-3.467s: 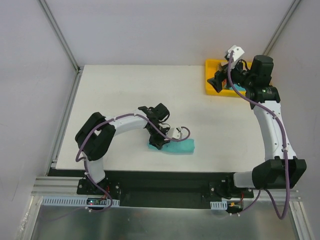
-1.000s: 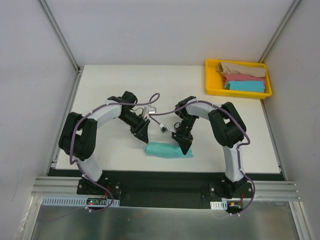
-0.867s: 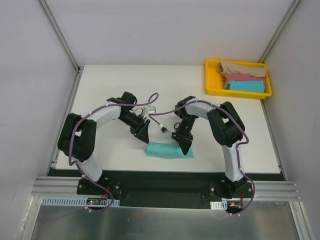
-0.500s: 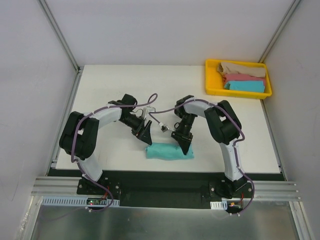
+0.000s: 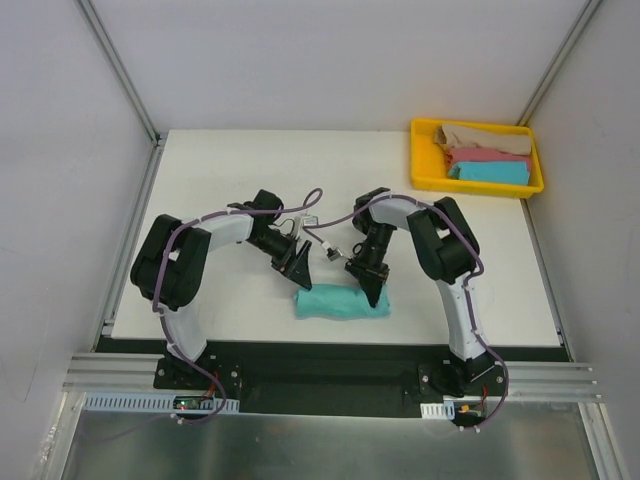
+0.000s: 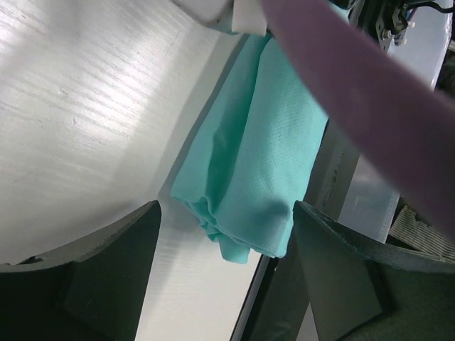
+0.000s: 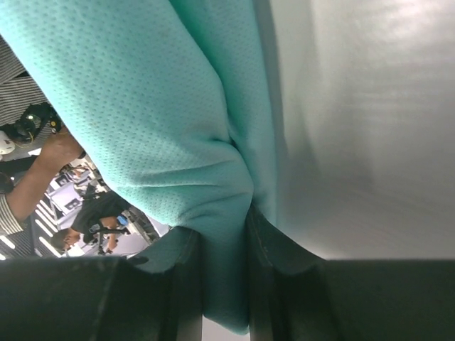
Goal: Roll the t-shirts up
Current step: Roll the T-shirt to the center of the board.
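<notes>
Two grippers, one roll, both near the middle of the table's near edge.

**Left gripper**: jaws wide apart, holding nothing. From above it sits just on the far side of the roll's left end, tips angled down at it. In the wrist view its fingers straddle that end. There's a clear gap on one side; the other finger is so close to the cloth I can't say whether it touches.

**Sea-green t-shirt**: a rolled bundle with its long axis left-right, parallel to the near edge and close to it, lying between the two arms. The left end looks looser, with layers fanned out at the tip.

**Right gripper**: jaws narrow, pinched on a fold of the green cloth at the roll's right end. In the wrist view the fabric is bunched between its fingers.

**Far right corner:** yellow tray holds the beige t-shirt, pink t-shirt and blue t-shirt side by side, well apart from both arms.

**My read:** the next move turns on the left end of the roll. It lies straight ahead between the open left jaws, and they close across the roll's axis. The right end is already secured, so the left arm only needs to drop and close. If it closes too far out, it probably catches just the loose flap, and the roll could open when lifted.
</notes>
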Tool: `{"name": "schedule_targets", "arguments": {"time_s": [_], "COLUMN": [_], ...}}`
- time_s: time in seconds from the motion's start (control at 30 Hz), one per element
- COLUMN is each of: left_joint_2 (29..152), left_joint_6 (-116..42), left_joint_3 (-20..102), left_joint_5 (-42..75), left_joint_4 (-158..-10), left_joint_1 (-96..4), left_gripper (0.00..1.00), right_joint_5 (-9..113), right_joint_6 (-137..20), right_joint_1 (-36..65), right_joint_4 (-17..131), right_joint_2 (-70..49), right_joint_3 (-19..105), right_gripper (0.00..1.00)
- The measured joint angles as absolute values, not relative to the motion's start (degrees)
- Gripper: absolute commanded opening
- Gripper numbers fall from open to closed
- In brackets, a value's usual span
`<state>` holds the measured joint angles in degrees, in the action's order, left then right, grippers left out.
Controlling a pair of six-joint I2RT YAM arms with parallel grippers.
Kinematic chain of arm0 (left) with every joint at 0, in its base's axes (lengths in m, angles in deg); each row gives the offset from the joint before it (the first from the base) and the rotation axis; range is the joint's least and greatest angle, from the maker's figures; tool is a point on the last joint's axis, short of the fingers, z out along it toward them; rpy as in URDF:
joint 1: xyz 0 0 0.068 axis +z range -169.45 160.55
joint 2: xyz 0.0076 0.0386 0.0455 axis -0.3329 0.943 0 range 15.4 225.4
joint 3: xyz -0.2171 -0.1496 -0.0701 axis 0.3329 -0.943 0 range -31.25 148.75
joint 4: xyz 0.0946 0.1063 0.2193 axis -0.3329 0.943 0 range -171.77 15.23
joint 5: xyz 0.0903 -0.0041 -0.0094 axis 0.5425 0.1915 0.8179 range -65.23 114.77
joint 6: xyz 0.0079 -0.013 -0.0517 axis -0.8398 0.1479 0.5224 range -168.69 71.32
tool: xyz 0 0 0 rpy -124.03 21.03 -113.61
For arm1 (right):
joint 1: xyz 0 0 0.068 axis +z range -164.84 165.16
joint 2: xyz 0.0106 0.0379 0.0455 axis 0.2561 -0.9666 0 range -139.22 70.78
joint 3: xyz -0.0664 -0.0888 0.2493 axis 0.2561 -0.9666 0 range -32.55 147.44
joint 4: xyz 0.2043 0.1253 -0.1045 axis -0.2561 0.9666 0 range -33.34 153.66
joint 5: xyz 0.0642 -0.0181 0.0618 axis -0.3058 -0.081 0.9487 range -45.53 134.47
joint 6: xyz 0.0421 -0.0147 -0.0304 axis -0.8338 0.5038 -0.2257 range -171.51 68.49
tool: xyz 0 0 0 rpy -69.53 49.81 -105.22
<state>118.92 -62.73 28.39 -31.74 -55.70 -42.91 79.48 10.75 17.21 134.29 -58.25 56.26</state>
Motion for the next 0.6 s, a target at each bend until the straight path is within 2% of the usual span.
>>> {"name": "schedule_targets", "arguments": {"time_s": [0.13, 0.4, 0.6], "left_joint_2": [121.2, 120.7, 102.5], "left_joint_6": [-62.8, -62.3, -62.8], "left_joint_3": [30.4, 30.2, 24.3], "left_joint_5": [-31.8, -30.7, -22.3], "left_joint_4": [-55.5, -54.9, -55.6], "left_joint_1": [-43.6, -43.6, -38.6], "left_gripper": [0.68, 0.69, 0.82], "right_joint_5": [78.8, 78.2, 79.7], "right_joint_6": [9.6, 7.0, 3.6], "right_joint_1": [16.4, 15.4, 14.0], "right_joint_4": [134.5, 133.8, 130.1], "right_joint_2": [-58.3, -58.2, -55.6], "right_joint_3": [56.3, 55.8, 52.4], "right_gripper": [0.05, 0.04, 0.02]}}
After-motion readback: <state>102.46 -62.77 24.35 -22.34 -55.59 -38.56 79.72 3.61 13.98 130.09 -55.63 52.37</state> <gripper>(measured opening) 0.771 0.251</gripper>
